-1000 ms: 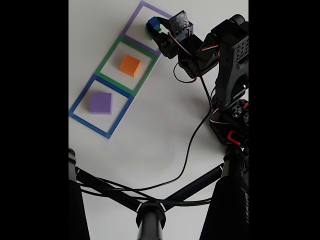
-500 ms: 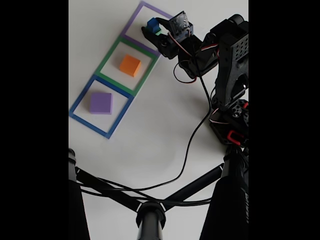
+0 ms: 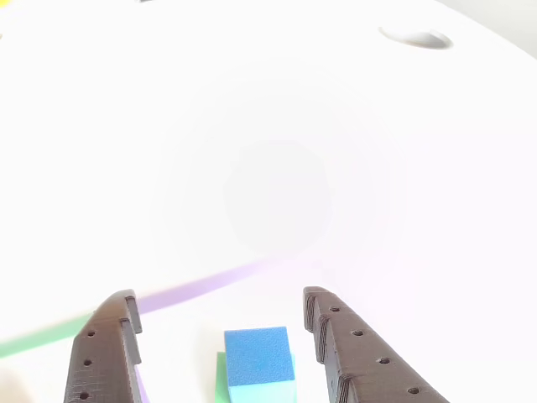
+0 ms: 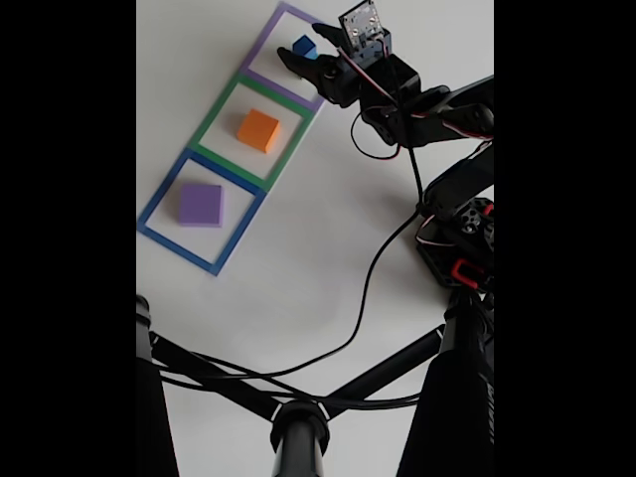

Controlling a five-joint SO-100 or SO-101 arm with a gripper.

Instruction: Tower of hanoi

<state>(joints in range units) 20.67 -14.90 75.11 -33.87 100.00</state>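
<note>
The gripper point(image 3: 222, 315) stands wide open, its two dark fingers point(image 3: 352, 353) parted to either side of the small blue cube point(image 3: 258, 357) without touching it; nothing is held. In the other view the blue cube sits on a green block point(image 3: 220, 382), of which only a thin edge shows at the cube's left side. In the fixed view the gripper point(image 4: 303, 48) is over the purple tape square point(image 4: 266, 42), at the top of the row of tape outlines, with the blue cube point(image 4: 303, 46) between its fingertips inside that square. Next down the row, an orange block point(image 4: 258, 130) rests flat near the middle of the green tape square point(image 4: 214, 114). Below that, a purple block point(image 4: 201, 205) lies flat inside the blue tape square point(image 4: 159, 199). All rest on a white table point(image 4: 298, 268). A black cable point(image 4: 373, 293) trails from the arm across the table toward the dark stand point(image 4: 298, 432) at the bottom of the fixed view.
</note>
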